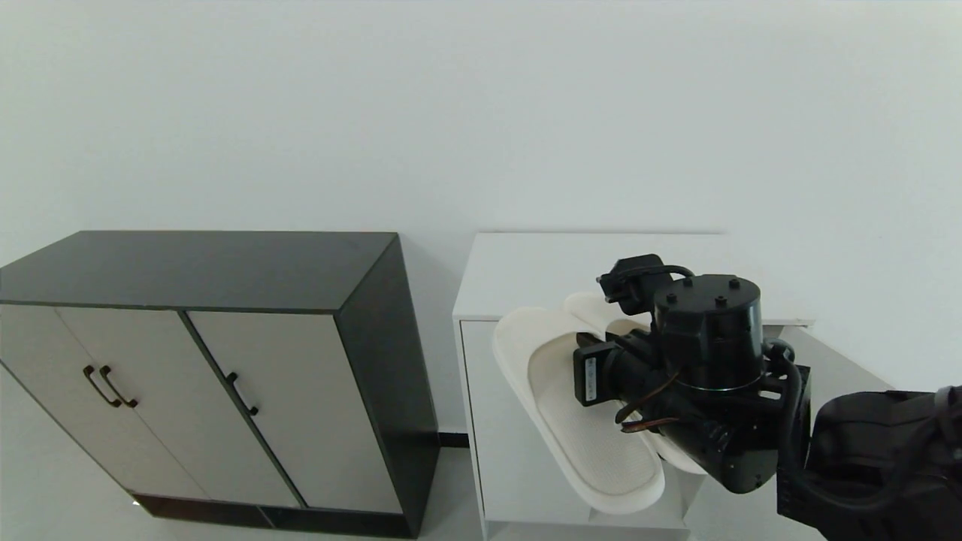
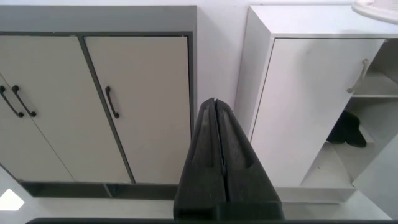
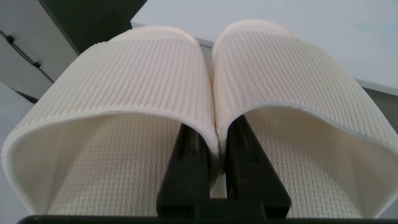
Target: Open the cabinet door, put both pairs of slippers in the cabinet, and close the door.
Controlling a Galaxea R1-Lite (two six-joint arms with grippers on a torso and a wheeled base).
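A pair of cream slippers hangs side by side, toes up, in front of the white cabinet. My right gripper is shut on the pair: one finger sits inside each slipper, pinching their touching inner walls. The right arm's wrist covers part of the pair in the head view. In the left wrist view the white cabinet's door stands open, and a dark pair of slippers rests on the bottom inside. My left gripper is shut on nothing, pointing at the gap between the two cabinets.
A black-topped cabinet with several closed beige doors and dark handles stands to the left of the white one, against a plain white wall. A shelf crosses the white cabinet's inside above the dark slippers. Pale floor lies in front.
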